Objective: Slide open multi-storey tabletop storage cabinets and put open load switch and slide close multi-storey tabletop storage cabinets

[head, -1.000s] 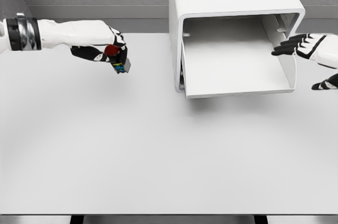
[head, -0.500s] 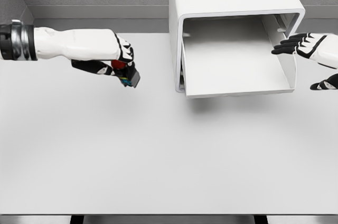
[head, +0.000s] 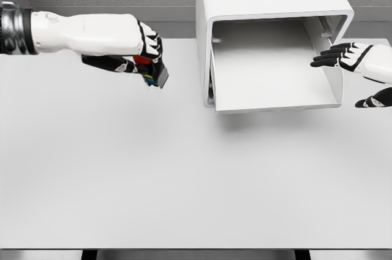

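Your left hand [head: 138, 48] is curled around the load switch [head: 152, 72], a small red and dark block, holding it above the white table [head: 184, 174], left of the storage cabinet [head: 269, 2]. The drawer [head: 272, 73] is slid out. Your right hand [head: 352, 57] has its fingers spread and holds nothing, with fingertips at the drawer's right wall.

one cabinet [head: 269, 2] with one open drawer [head: 272, 76], one load switch [head: 153, 73], two hands, one table [head: 184, 174]
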You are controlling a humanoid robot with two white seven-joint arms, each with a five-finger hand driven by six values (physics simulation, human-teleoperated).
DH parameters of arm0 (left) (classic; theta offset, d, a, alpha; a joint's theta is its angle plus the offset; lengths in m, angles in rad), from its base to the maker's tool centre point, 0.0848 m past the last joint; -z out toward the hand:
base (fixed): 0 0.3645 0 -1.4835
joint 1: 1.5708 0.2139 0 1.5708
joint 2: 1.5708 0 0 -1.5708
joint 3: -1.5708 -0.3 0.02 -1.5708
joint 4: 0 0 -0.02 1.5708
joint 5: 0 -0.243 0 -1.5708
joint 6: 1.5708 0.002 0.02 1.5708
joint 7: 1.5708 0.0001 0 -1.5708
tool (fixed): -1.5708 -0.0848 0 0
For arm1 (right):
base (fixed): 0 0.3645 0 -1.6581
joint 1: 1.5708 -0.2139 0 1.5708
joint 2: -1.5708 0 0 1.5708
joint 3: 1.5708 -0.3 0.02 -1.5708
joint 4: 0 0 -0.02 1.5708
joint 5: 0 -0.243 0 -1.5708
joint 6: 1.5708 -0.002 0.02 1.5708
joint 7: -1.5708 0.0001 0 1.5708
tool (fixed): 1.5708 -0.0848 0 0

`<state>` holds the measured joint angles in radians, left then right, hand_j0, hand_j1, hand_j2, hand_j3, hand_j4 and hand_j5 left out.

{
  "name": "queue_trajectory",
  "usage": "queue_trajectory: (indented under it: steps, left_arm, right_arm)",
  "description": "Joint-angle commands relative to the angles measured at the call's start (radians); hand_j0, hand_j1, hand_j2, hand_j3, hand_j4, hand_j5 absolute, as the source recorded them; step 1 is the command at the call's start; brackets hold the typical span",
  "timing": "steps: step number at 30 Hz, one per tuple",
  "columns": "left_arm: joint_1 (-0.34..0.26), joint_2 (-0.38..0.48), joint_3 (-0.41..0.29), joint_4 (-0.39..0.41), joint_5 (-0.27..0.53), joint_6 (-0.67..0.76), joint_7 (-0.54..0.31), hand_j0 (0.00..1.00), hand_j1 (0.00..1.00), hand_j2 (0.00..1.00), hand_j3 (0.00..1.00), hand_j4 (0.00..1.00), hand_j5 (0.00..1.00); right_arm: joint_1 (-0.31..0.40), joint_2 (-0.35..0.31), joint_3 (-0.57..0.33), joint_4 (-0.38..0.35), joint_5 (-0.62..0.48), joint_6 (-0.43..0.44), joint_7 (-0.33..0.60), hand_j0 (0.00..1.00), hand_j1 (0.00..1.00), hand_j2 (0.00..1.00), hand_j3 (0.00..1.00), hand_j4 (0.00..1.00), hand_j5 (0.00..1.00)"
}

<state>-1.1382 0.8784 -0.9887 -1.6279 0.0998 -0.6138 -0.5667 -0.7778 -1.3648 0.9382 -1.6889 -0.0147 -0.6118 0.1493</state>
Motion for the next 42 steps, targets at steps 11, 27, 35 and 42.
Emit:
queue_trajectory:
  steps: [11,27,35,42]
  left_arm:
    - [-0.038,-0.113,-0.011,0.01,0.004,0.003,-0.001,0.41,0.41,0.41,0.41,0.41,0.41]
    - [-0.1,-0.205,-0.044,0.076,-0.005,0.003,-0.002,0.41,0.41,0.41,0.41,0.41,0.41]
    - [-0.13,-0.271,-0.08,0.146,-0.009,0.003,-0.004,0.41,0.41,0.41,0.41,0.41,0.41]
    - [-0.166,-0.335,-0.125,0.221,-0.012,0.003,-0.004,0.41,0.41,0.41,0.41,0.41,0.41]
  right_arm:
    - [0.0,0.003,0.002,0.0,-0.007,0.001,-0.001,1.0,1.0,1.0,1.0,1.0,1.0]
    - [0.002,0.026,0.005,0.0,-0.007,0.001,0.003,1.0,1.0,1.0,1.0,1.0,1.0]
    - [0.002,0.032,0.005,0.001,-0.007,0.001,0.004,1.0,1.0,1.0,1.0,1.0,1.0]
    - [0.002,0.039,0.005,0.001,-0.007,0.001,0.004,1.0,1.0,1.0,1.0,1.0,1.0]
